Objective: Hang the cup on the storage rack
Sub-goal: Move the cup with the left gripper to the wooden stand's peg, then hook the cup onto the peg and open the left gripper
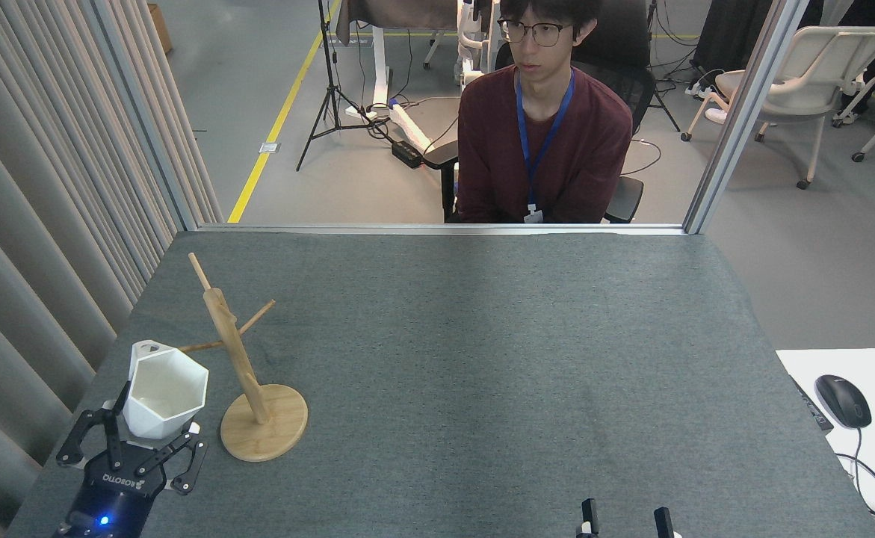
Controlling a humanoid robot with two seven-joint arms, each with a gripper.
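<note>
The white faceted cup (162, 393) is held upright above the table's left side, with my left gripper (152, 432) shut on its lower body. Its small handle (146, 350) points away from me and lies right by the tip of the rack's left peg (199, 346). The bamboo storage rack (237, 359) stands just right of the cup, on a round disc base (264, 432), with its post leaning in this view. Only the two fingertips of my right gripper (624, 521) show at the bottom edge, apart with nothing between them.
A grey felt table (482, 359) fills the view, with a curtain (41, 224) along its left edge. A person sits behind the far edge. A white desk with a mouse (842, 400) adjoins at the right.
</note>
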